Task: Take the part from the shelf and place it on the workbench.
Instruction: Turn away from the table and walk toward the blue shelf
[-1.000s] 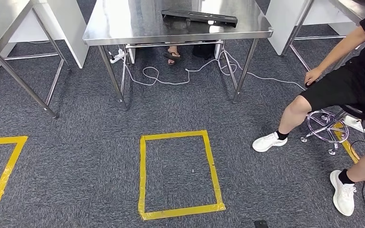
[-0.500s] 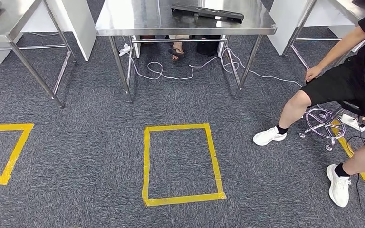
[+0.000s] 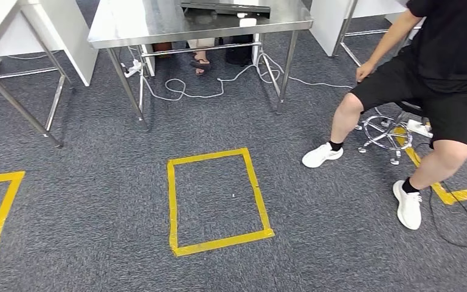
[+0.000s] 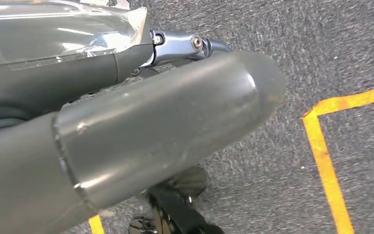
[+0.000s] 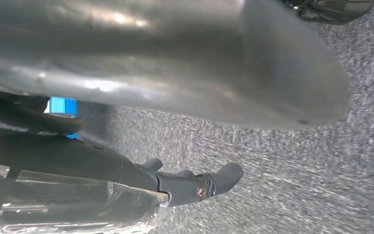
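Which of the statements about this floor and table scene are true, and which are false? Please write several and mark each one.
1. A yellow tape rectangle is marked on the grey carpet. True.
2. The seated person in black clothes wears black shoes. False: the shoes are white.
3. A flat black part lies on the stainless steel table. True.
4. The thin white cable lies on top of the stainless steel table. False: it lies on the grey carpet under the table, between its legs.
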